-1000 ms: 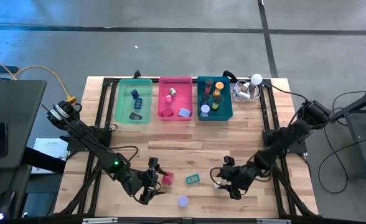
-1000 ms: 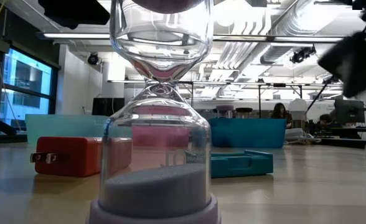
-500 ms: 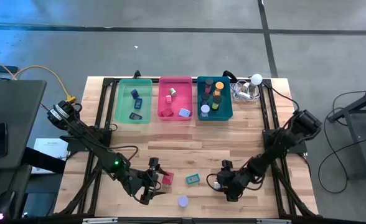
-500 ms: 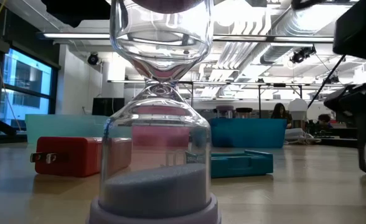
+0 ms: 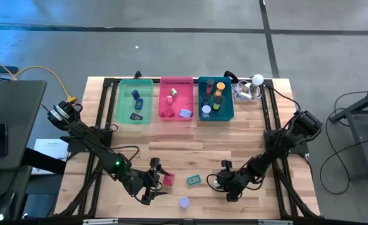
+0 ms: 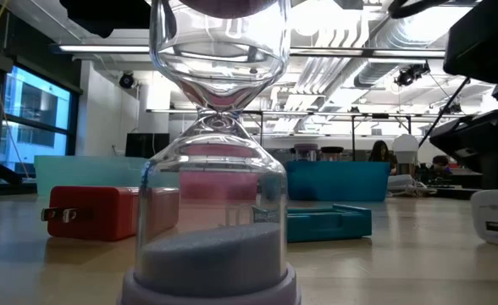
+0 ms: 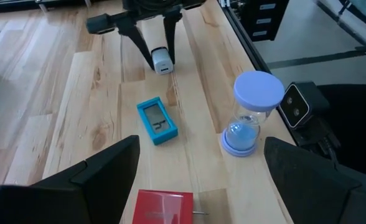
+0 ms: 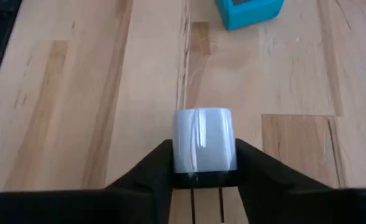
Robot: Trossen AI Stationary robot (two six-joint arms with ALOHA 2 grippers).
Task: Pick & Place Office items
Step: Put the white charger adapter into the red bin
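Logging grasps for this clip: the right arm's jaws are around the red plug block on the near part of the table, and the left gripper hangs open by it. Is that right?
Not quite. The right gripper has its jaws around the white charger block, not the red one, as the right wrist view shows. The red plug block lies on the wood by the open left gripper, which holds nothing.

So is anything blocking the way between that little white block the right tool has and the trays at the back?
Nothing visible does. The right tool grips the white block; bare wood lies between it and the teal tray. The teal gadget sits off to the side.
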